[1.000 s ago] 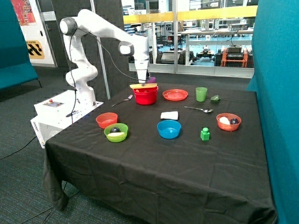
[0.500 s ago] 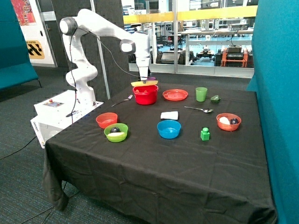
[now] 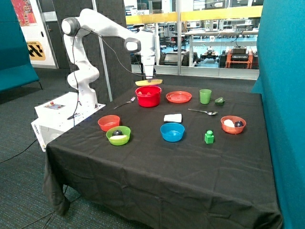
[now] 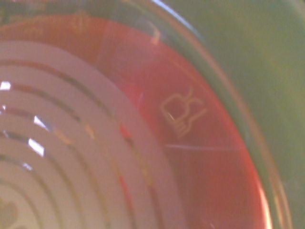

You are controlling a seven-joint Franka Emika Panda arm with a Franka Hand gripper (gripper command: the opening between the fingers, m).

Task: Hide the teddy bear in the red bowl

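Fingers on your gripper (image 3: pixel 149 78) look closed on the middle of a flat yellow lid (image 3: pixel 148 82). The lid hangs level under them with nothing else holding it up, though the fingertips themselves are too small to make out in the outside view. In the wrist view the lid's ringed top side fills almost everything, and red shows through its translucent edge.

You have the red bowl (image 3: pixel 148 97) directly below the lid, with a clear gap between the lid and the bowl's rim. The bowl sits close to the far edge of the table (image 3: pixel 157 162), toward the far corner nearest the robot base. A fork (image 3: pixel 125 102) lies on its base side and an orange plate (image 3: pixel 178 97) on the other.

You cannot see the teddy bear anywhere on the table. If it is in the red bowl, the tall sides and the lid hide it, so don't count it as confirmed.

What your next move turns on is the vertical line-up. The lid lies flat and roughly centred over the bowl's mouth, and it looks about as wide as the rim. If you mean to cover the bowl, go straight down and keep it level.
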